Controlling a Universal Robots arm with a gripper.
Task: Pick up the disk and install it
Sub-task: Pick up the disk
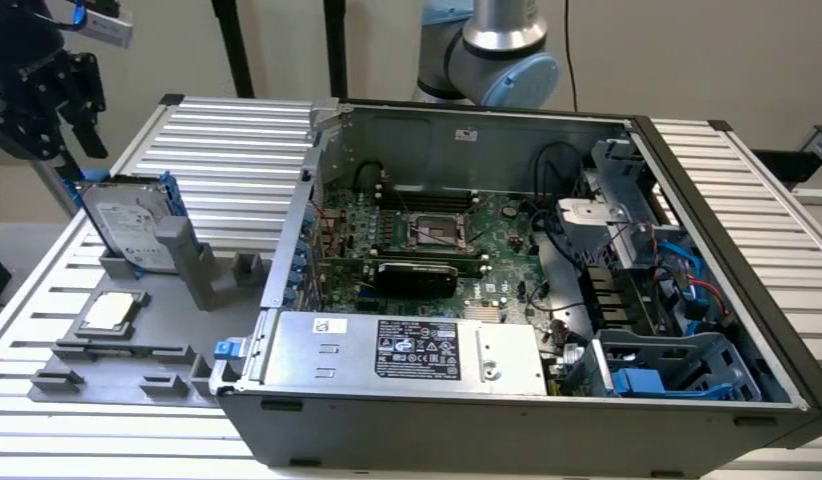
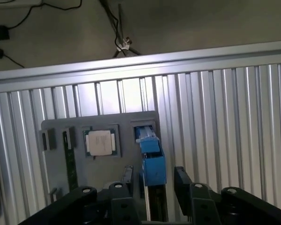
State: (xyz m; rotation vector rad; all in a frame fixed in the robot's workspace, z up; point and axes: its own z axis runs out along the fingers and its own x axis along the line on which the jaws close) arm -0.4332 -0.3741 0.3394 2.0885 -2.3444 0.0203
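Standing on edge in an upright holder of the grey fixture tray (image 1: 104, 372), the disk (image 1: 128, 228) is found at the exterior view's left, outside the computer case (image 1: 731, 230). Its white label is turned towards the camera, and its blue carrier frame (image 2: 153, 161) is seen along its edges. In the same tray a small square chip (image 1: 111, 312) is seated flat in a recess near the foot of the disk's holder. Tray and case are both set on the slatted aluminium table (image 1: 238, 140), the tray just beside the case wall.

The case is laid open on its side. Inside it a motherboard (image 1: 425, 235) is mounted against the floor. A silver box with a black label (image 1: 411, 348) is fitted along the near edge, and a blue drive cage (image 1: 671, 365) is set in the near corner at the exterior view's right. Blue and red cables (image 1: 691, 285) are routed beside that cage.

The gripper (image 1: 58, 130) is held above the disk, pointed downward, at the exterior view's upper left. In the wrist view its two black fingers (image 2: 128, 173) are spread wide, one on each side of the blue frame edge, with a gap left at each side, so nothing is pinched. A joint of the arm (image 1: 498, 45) is seen behind the case.
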